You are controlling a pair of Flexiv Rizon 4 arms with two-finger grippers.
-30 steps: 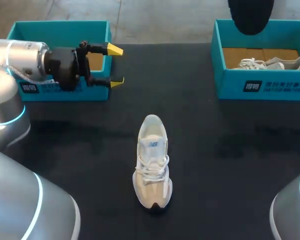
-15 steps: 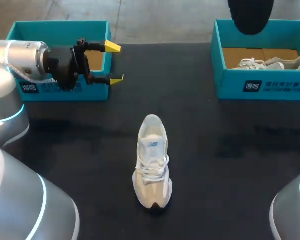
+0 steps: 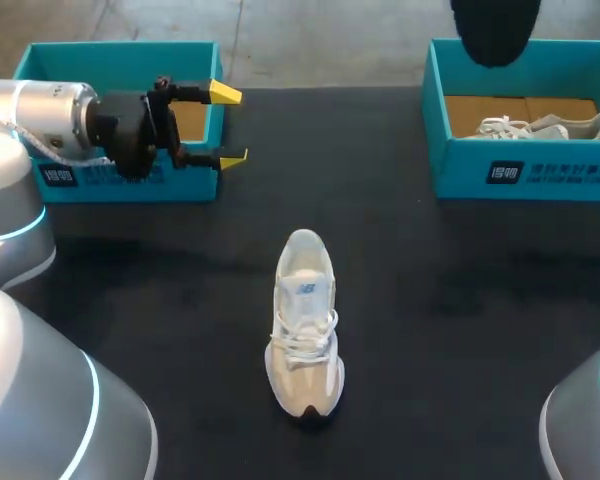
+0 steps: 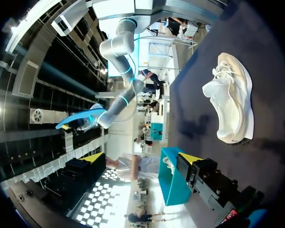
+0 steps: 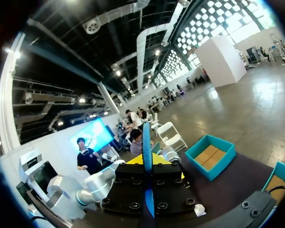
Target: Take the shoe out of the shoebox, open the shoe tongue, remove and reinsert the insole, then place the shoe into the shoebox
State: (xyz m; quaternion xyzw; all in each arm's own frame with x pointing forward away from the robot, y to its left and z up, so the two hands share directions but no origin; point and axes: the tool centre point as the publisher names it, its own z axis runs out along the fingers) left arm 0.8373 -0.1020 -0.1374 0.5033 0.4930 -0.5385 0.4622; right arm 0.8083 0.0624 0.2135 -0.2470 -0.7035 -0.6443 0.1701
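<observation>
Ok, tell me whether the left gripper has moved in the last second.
Yes, slightly. The left gripper has shifted a little toward the table's far edge, judged against the left shoebox beside it.

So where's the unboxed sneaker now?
Head view: the white sneaker sits in the middle of the black table, nearer the robot than the left shoebox and right shoebox, between them.

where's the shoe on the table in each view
Head view: shoe in the middle of the table.
Left wrist view: shoe lying apart from the teal box.
Right wrist view: a small part of the shoe just right of the gripper.
Landmark: that box, at head view's right.
</observation>
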